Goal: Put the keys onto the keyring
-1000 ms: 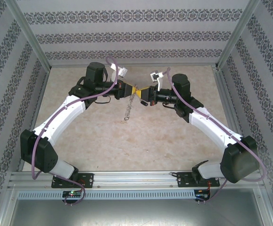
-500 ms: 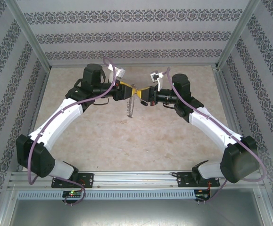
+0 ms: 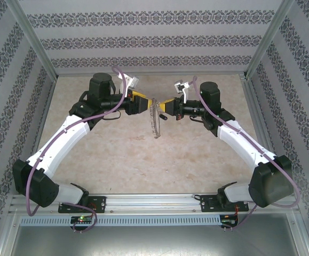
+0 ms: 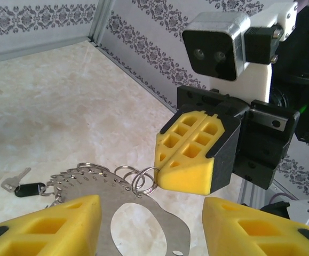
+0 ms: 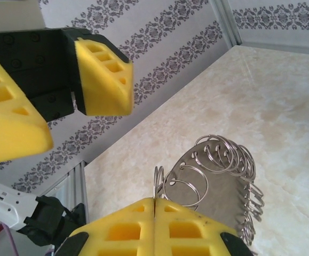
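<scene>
Toward 12 o'clock on the marbled tabletop (image 3: 117, 154), seen from above, the two arms meet nose to nose. The right gripper (image 3: 165, 106) is pinched fully together on one small split ring of the keyring (image 3: 154, 121). The keyring is a flat silvery plate with an oval hole and a fringe of little wire rings, and it hangs toward 6 o'clock from that grip. The left gripper (image 3: 142, 102), at 9 o'clock of the right one, stands parted and holds nothing. In the left wrist view its yellow fingers (image 4: 47, 224) lie to either side of the plate's lower part; whether either pad touches the metal I cannot tell. In the right wrist view the same two fingers show at 10 o'clock with a clear gap between them. A small key (image 4: 22, 186) hangs from the keyring, at its 9 o'clock side in the left wrist view. Its silvery part is on the 9 o'clock side of its black head.
</scene>
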`<state>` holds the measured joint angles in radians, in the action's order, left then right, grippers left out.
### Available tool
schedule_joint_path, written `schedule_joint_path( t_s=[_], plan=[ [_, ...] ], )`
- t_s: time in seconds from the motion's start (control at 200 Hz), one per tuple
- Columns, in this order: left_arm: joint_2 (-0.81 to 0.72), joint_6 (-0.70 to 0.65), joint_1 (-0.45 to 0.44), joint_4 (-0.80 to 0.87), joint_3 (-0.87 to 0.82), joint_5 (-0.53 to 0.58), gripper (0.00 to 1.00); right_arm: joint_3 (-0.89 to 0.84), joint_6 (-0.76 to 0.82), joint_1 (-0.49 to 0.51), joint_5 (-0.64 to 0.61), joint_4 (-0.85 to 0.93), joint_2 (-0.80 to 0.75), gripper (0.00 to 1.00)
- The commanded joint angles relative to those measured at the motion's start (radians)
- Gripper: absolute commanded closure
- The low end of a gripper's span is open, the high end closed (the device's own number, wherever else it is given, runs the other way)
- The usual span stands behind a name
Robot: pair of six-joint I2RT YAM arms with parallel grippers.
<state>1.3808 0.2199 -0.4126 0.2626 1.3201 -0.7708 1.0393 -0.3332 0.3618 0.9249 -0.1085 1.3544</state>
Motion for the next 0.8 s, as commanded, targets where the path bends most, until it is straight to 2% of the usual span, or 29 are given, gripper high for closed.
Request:
schedule_joint_path(
  t_s=[0.0, 0.205, 0.794],
  plan=[
    [0.027, -0.027, -0.007, 0.040, 0.043, -0.055, 0.47, 0.050, 0.019, -0.004, 0.079, -0.029, -0.010, 1.00],
    [0.070, -0.055, -0.008, 0.072, 0.077, -0.098, 0.47, 0.061, 0.007, 0.001, 0.102, -0.039, -0.002, 1.00],
    [0.121, -0.016, -0.011, 0.056, 0.123, -0.186, 0.51, 0.071, 0.017, 0.029, 0.118, -0.030, 0.013, 1.00]
  ],
)
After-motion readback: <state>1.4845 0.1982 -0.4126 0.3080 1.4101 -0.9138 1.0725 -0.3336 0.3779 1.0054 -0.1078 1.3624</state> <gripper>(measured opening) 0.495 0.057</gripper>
